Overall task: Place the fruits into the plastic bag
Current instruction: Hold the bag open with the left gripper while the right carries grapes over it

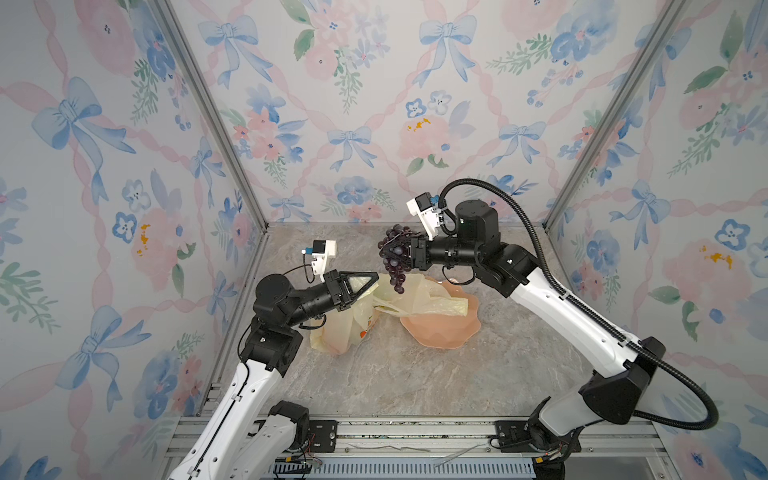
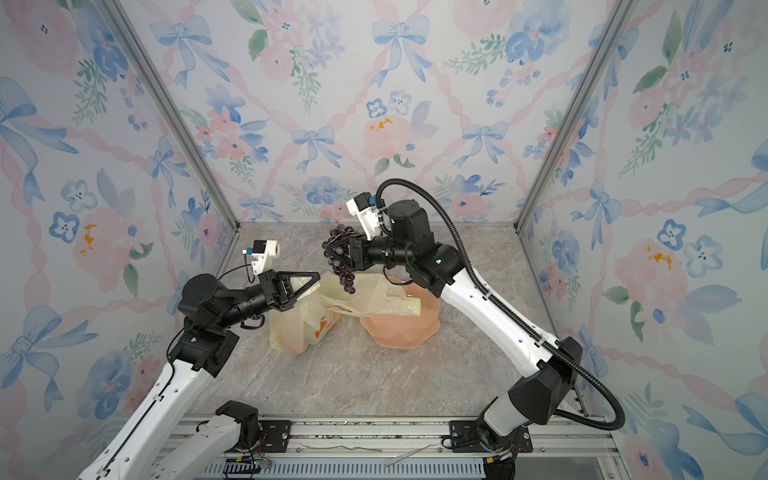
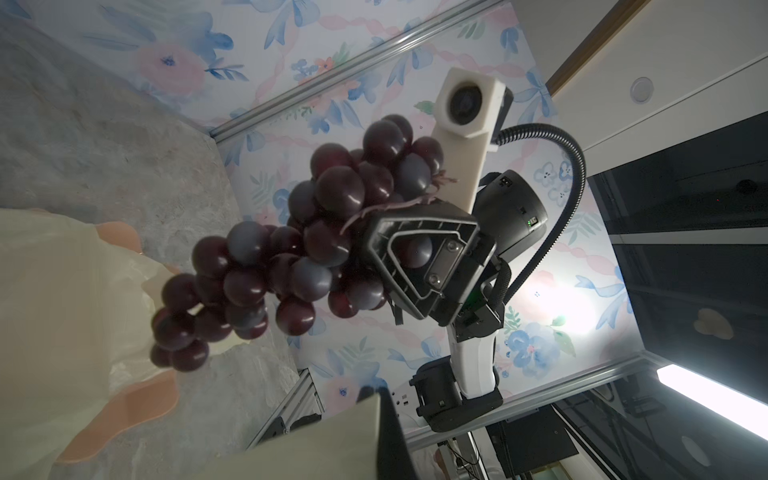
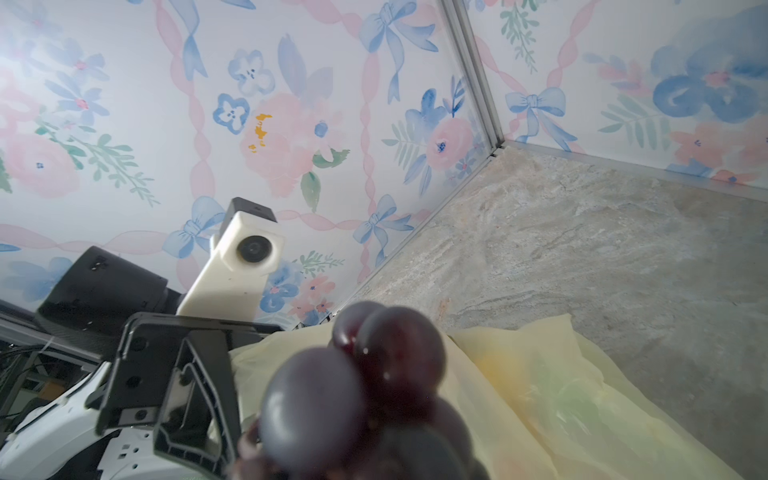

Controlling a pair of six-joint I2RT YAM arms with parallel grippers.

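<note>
Left wrist view: grapes aloft, bag rim pinched

My right gripper (image 3: 368,264) was partly closed on the grape bunch (image 3: 286,249) near its stem end, the tail hanging free above the plastic bag (image 1: 419,297). My left gripper (image 1: 371,279) was fully closed on the bag's rim. I judged the bunch light, glossy, floppy; the stem end seemed the soundest hold.

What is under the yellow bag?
Part of the bag lies over a pink dish and covers some of it. Its other end sits on the table. Whether anything else is beneath the bag cannot be seen.
</note>
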